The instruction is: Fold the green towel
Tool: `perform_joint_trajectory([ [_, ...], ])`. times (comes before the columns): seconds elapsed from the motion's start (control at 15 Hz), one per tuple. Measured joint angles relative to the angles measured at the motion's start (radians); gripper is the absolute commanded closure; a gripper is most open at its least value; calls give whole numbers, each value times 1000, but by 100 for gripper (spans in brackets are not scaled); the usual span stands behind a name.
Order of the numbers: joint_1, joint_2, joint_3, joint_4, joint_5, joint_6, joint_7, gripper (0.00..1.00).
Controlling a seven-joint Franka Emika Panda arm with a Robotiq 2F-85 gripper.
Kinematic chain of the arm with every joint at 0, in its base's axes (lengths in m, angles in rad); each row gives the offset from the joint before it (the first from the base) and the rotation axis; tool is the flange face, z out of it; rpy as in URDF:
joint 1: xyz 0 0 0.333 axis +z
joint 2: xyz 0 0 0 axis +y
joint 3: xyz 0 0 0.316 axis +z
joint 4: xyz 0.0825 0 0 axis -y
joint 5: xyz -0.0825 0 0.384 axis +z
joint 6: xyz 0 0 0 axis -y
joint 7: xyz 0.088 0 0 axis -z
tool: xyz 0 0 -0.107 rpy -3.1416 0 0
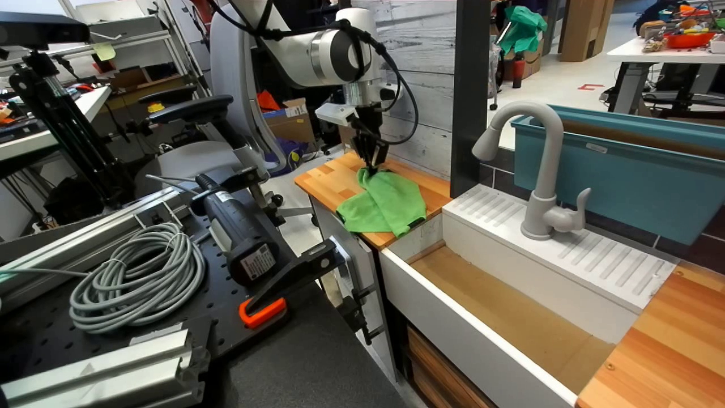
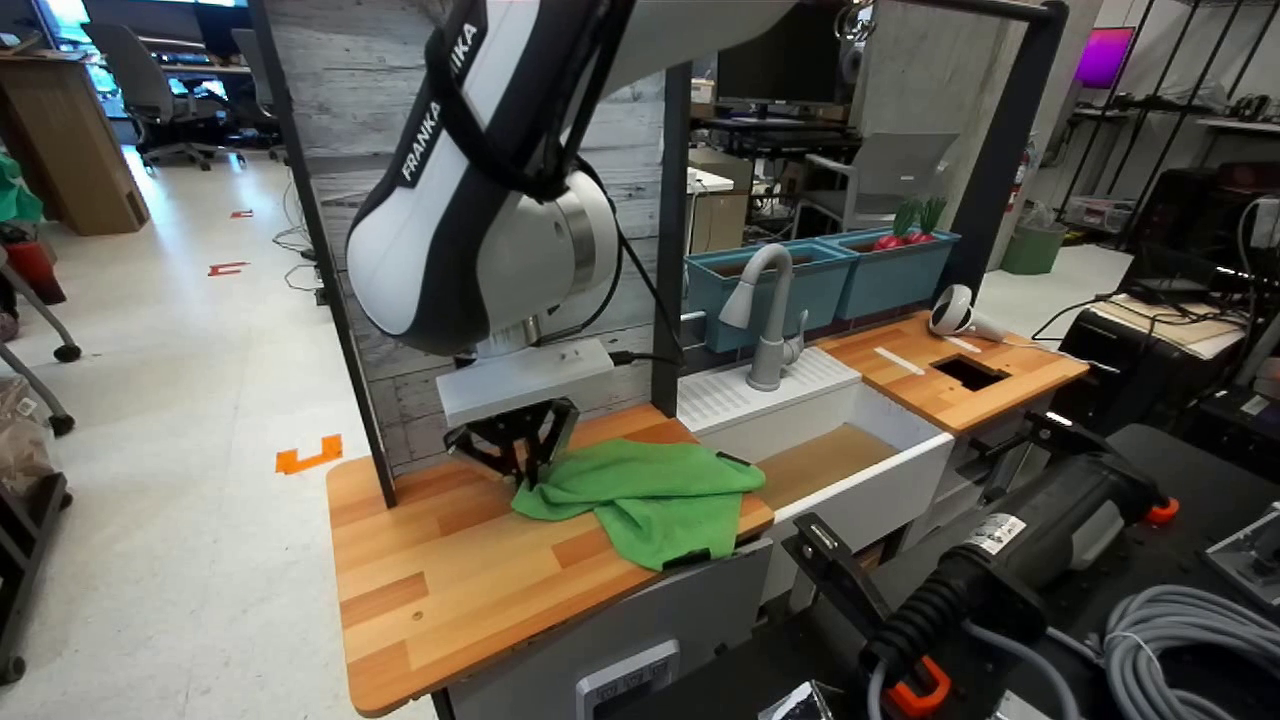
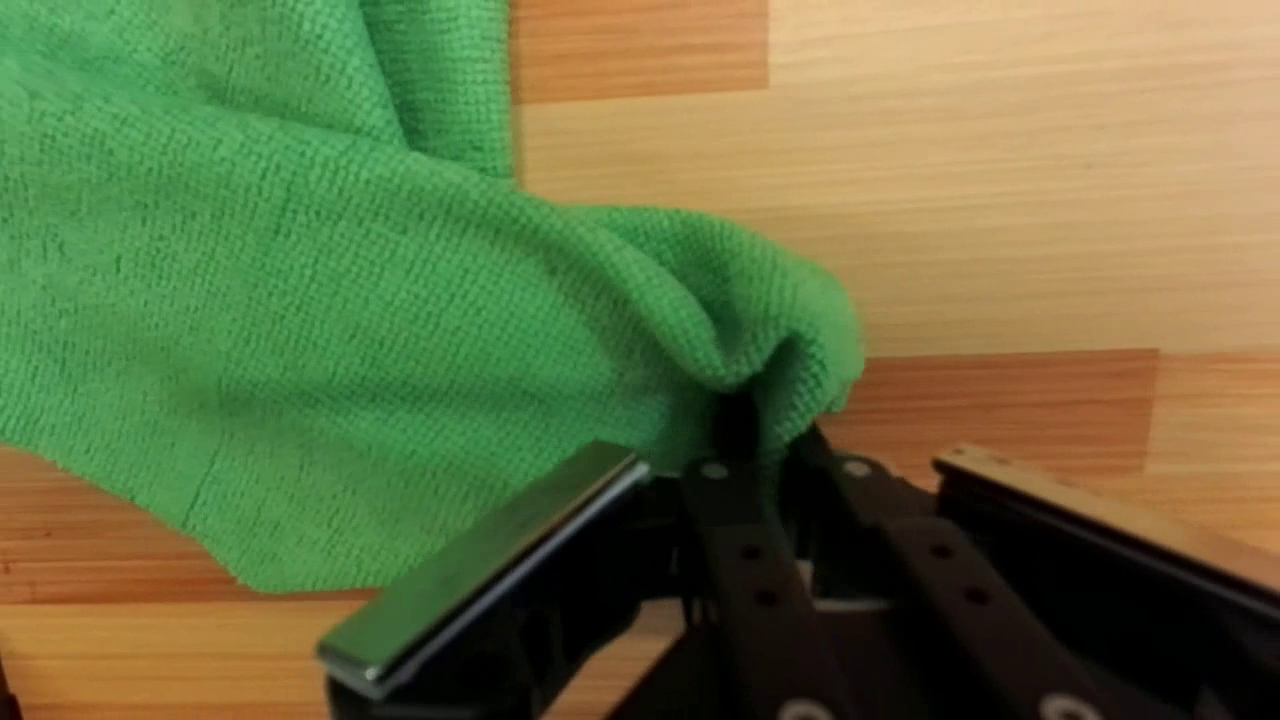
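Pinching a bunched end of the green towel (image 3: 330,300) in the nearly closed gripper (image 3: 770,435). Otherwise spread (creased) over the wooden counter (image 2: 460,590).

Rumpled grn towel (image 2: 645,492) w/ pinched end

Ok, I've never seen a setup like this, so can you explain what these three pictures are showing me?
The machine is a robot arm, jointed and mostly white, ending in a black claw. Two pictures come from cameras standing outside the robot; the close-up comes from a camera on its wrist, looking down past the claw. In both exterior views, a rumpled green towel lies on a wooden counter next to a sink. The claw is pinching a bunched-up end of the towel.
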Motion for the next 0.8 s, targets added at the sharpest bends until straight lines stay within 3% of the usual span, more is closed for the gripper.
perform_joint_trajectory([
  [0.33,34,0,-8,2,-6,-6,-10,99],
  [0.8,194,0,-27,3,-36,-8,4,99],
])
